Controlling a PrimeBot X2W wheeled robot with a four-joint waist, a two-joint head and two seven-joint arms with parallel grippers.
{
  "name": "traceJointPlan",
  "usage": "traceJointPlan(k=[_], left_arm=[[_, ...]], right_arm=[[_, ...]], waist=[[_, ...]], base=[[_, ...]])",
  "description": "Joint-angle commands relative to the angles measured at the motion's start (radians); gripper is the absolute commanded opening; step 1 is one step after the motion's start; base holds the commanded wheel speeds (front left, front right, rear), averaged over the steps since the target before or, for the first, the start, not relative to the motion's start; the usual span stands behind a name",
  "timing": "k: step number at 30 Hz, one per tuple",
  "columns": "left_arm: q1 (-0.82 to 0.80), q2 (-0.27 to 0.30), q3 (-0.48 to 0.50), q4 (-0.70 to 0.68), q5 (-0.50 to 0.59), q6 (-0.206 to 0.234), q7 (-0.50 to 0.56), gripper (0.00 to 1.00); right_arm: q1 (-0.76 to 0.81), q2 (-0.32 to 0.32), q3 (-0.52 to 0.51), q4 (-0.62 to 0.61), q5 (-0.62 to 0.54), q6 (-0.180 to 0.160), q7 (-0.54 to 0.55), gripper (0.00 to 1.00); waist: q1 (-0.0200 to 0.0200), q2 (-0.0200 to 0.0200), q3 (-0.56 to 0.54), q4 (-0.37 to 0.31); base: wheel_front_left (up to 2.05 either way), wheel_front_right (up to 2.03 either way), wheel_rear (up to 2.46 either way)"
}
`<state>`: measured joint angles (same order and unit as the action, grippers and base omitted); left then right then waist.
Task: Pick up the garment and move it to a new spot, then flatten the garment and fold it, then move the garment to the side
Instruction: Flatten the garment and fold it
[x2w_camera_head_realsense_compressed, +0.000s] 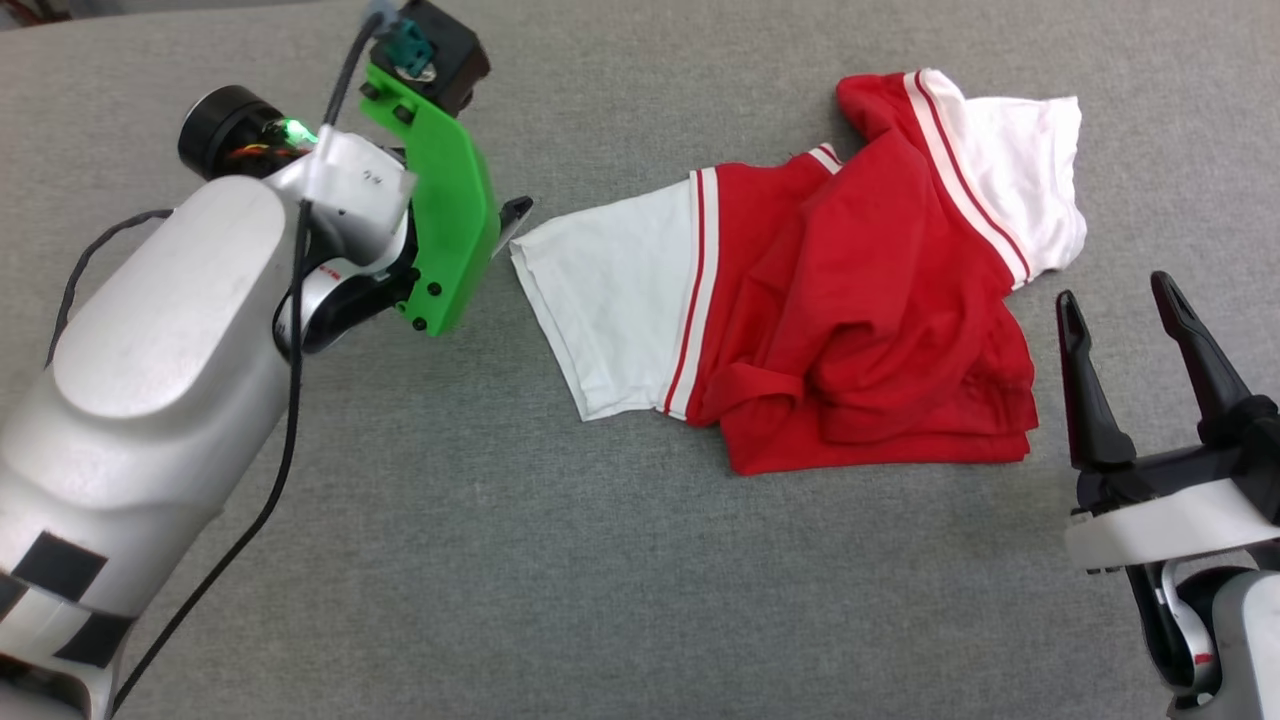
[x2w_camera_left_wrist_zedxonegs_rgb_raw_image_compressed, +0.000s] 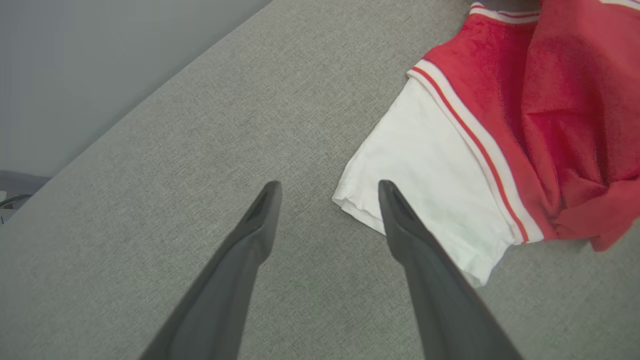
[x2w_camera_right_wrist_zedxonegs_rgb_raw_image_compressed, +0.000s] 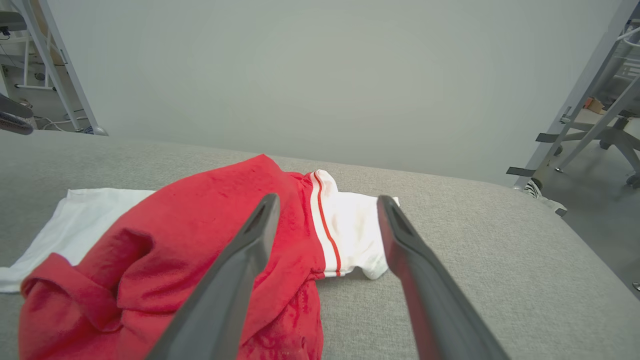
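Workbench scene: a red short-sleeved T-shirt (x2w_camera_head_realsense_compressed: 860, 330) lies crumpled in the middle of a grey fabric-covered table (x2w_camera_head_realsense_compressed: 600, 560), its red body bunched in overlapping folds. One white sleeve (x2w_camera_head_realsense_compressed: 610, 300) is spread flat toward the robot's left. The other white sleeve (x2w_camera_head_realsense_compressed: 1030, 180) lies at the far right of the heap. Both are bordered by red-and-white stripes.

The left gripper (x2w_camera_left_wrist_zedxonegs_rgb_raw_image_compressed: 330, 186), carried on a silver arm with a green bracket (x2w_camera_head_realsense_compressed: 450, 220) and a black cable (x2w_camera_head_realsense_compressed: 270, 480), points at the outer corner of the flat sleeve. Its two dark fingers are spread wide and hold nothing. In the left wrist view one finger (x2w_camera_left_wrist_zedxonegs_rgb_raw_image_compressed: 425, 260) crosses the sleeve's edge, though whether it touches the cloth cannot be told.

The right gripper (x2w_camera_head_realsense_compressed: 1115, 290) stands just beside the shirt's red body at the near right, clear of the cloth. Its fingers are likewise splayed wide and empty. From the right wrist view the shirt lies ahead of them, with a pale wall (x2w_camera_right_wrist_zedxonegs_rgb_raw_image_compressed: 320, 75) behind the table and metal frames (x2w_camera_right_wrist_zedxonegs_rgb_raw_image_compressed: 590, 100) off to both sides.
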<state>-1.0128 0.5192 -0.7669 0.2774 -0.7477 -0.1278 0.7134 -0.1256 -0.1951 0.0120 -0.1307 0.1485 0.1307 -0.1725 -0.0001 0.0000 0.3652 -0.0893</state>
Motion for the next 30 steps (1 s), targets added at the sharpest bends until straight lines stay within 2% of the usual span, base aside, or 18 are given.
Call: traceJointPlan(k=[1,7,14,18,19,20,24,30], left_arm=[[-0.039,0.005,-0.033,0.015,-0.021,-0.003,0.021,1.0],[-0.129,0.01,-0.189,0.087,-0.069,-0.003,0.068,1.0],[-0.159,0.006,-0.329,0.192,-0.109,-0.003,0.039,1.0],[-0.154,0.018,-0.442,0.203,-0.128,-0.003,0.029,1.0],[-0.155,0.023,-0.457,0.201,-0.13,-0.003,0.023,0.59],[-0.159,0.029,-0.472,0.202,-0.125,-0.003,0.012,0.0],[-0.17,0.044,-0.496,0.2,-0.107,-0.003,-0.064,0.0],[-0.168,0.086,-0.496,0.17,-0.088,-0.003,-0.279,0.0]], right_arm=[[-0.026,0.001,0.009,0.004,-0.01,0.0,-0.009,1.0],[-0.068,-0.001,0.034,0.023,-0.012,0.0,-0.025,1.0],[-0.107,0.0,0.066,0.052,-0.011,0.0,-0.041,1.0],[-0.118,-0.006,0.065,0.067,-0.01,0.0,-0.049,1.0],[-0.119,-0.007,0.061,0.07,-0.01,0.0,-0.05,1.0],[-0.119,-0.008,0.057,0.074,-0.011,0.0,-0.051,1.0],[-0.117,-0.007,0.053,0.083,-0.015,0.0,-0.055,1.0],[-0.09,-0.007,0.034,0.096,-0.016,0.0,-0.055,1.0]], waist=[[0.0001,0.0,0.037,-0.029],[0.0001,0.0,0.091,-0.065],[0.0001,0.0,0.13,-0.087],[0.0001,0.0,0.132,-0.085],[0.0001,0.0,0.129,-0.081],[0.0001,0.0,0.125,-0.077],[0.0001,0.0,0.1,-0.058],[0.0001,0.0,0.044,-0.019]], base=[[0.0,0.0,0.0],[0.0,0.0,0.0],[0.0,0.0,0.0],[0.0,0.0,0.0],[0.0,0.0,0.0],[0.0,0.0,0.0],[0.0,0.0,0.0],[0.0,0.0,0.0]])
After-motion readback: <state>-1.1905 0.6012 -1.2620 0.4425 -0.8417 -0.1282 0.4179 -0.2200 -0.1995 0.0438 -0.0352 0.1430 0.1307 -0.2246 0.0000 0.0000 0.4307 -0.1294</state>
